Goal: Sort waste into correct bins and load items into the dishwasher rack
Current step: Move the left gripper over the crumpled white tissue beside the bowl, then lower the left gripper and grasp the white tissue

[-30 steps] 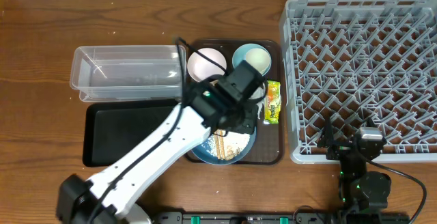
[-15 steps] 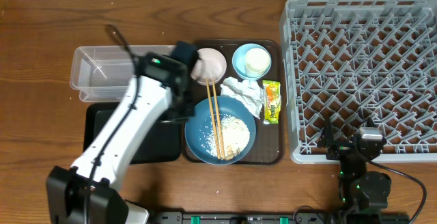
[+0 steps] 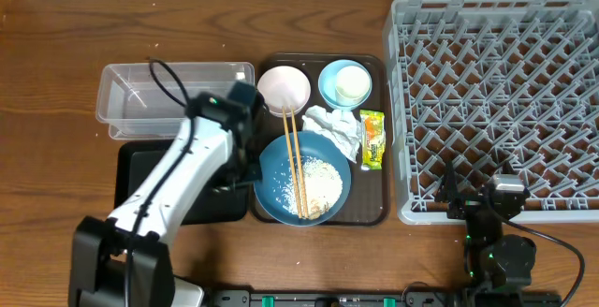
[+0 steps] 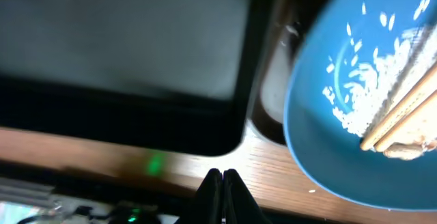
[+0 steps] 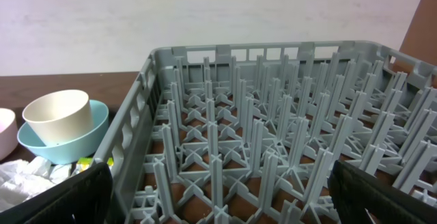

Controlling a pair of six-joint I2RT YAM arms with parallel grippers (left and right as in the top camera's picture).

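Left hand [image 4: 222,175] withdrawn (closed), wooden table [image 3: 56,54], white wall [image 5: 205,12]

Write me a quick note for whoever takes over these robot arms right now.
Left gripper: shut, empty, above the black tray's right edge, beside the blue dish.
Right gripper: open, empty, at the rack's near wall.
On the brown tray: napkin, wrapper, white bowl, cup inside the light-blue bowl, chopsticks across the dish with rice.
Done: nothing; tub, black tray and rack hold nothing.
Left: bin the waste, rack the dishes.
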